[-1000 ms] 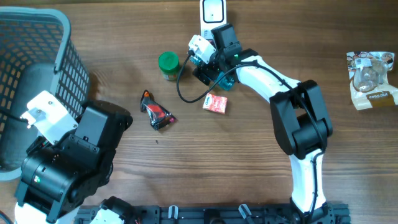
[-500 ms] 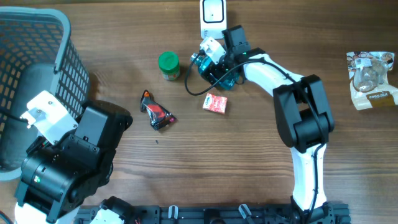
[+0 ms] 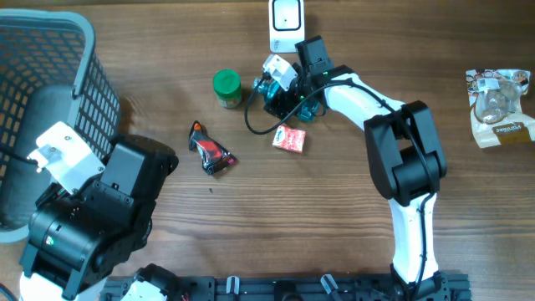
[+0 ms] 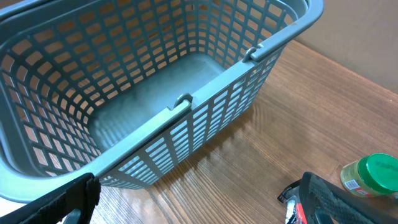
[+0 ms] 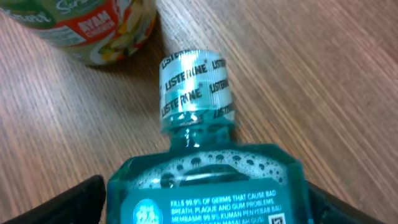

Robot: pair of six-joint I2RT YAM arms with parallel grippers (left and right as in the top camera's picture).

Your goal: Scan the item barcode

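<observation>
A teal Listerine mouthwash bottle [image 5: 205, 186] lies on the wooden table with its clear-wrapped cap [image 5: 196, 87] pointing away from the wrist camera. Its label side with small print faces up. My right gripper [image 5: 205, 208] is closing on the bottle, with a black finger at each flank. From overhead the bottle [image 3: 294, 109] shows under my right gripper [image 3: 280, 94], just below the white scanner [image 3: 286, 17] at the table's far edge. My left gripper [image 4: 199, 208] stands wide open over bare wood beside the basket, holding nothing.
A green-lidded jar [image 3: 226, 88] stands just left of the bottle. A red packet [image 3: 289, 139] and a black-and-red wrapper [image 3: 211, 152] lie nearer the front. The grey mesh basket [image 3: 84, 75] fills the left side. A snack bag [image 3: 500, 107] lies far right.
My right gripper has shifted slightly down over the bottle, and its fingers are closing in on the bottle's sides. The left arm has not moved.
</observation>
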